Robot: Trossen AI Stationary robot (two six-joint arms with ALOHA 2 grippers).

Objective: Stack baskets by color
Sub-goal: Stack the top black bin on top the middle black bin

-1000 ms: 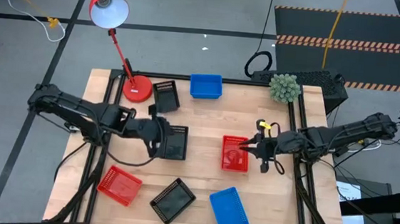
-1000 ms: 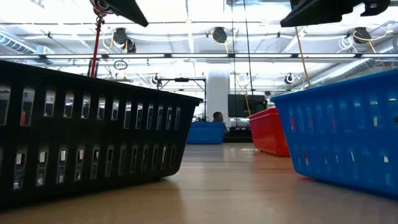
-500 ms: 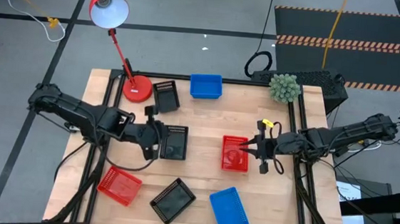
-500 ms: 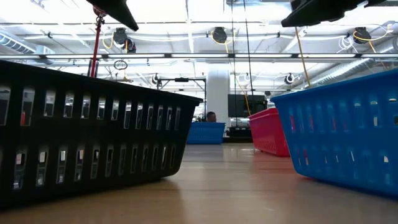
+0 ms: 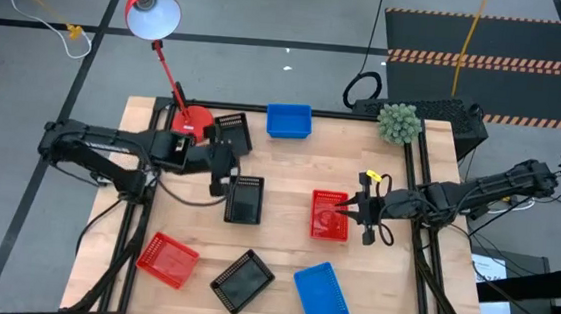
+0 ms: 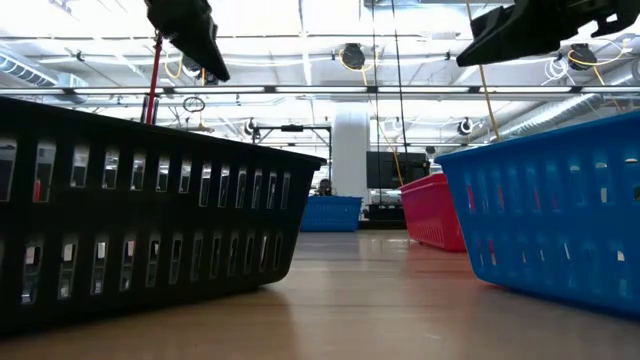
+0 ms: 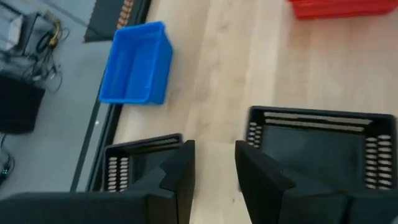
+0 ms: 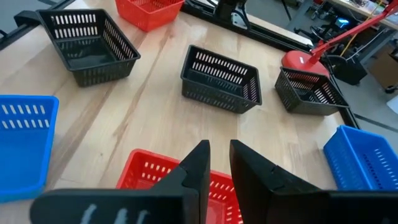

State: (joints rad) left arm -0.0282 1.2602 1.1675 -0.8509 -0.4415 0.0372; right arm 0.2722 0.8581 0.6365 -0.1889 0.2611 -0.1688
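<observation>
Several baskets rest on their bottoms on the wooden table. At the far edge stand a black basket (image 5: 232, 133) and a blue basket (image 5: 288, 121). In the middle are a black basket (image 5: 244, 199) and a red basket (image 5: 330, 216). Near the front lie a red basket (image 5: 167, 260), a black basket (image 5: 243, 281) and a blue basket (image 5: 321, 295). My left gripper (image 7: 214, 177) hangs open in the air between the far black basket (image 7: 140, 162) and the middle black basket (image 7: 311, 146). My right gripper (image 8: 219, 163) hovers above the right side of the middle red basket (image 8: 155, 177), its fingers a narrow gap apart.
A red desk lamp's round base (image 5: 193, 122) stands right beside the far black basket. A green plant (image 5: 397, 123) sits at the far right corner. Bare wood (image 5: 289, 178) lies between the two middle baskets and the far ones.
My left gripper has swung away from the middle black basket toward the table's far edge and now hangs between it and the far black basket. The middle black basket stays where it was on the table.
</observation>
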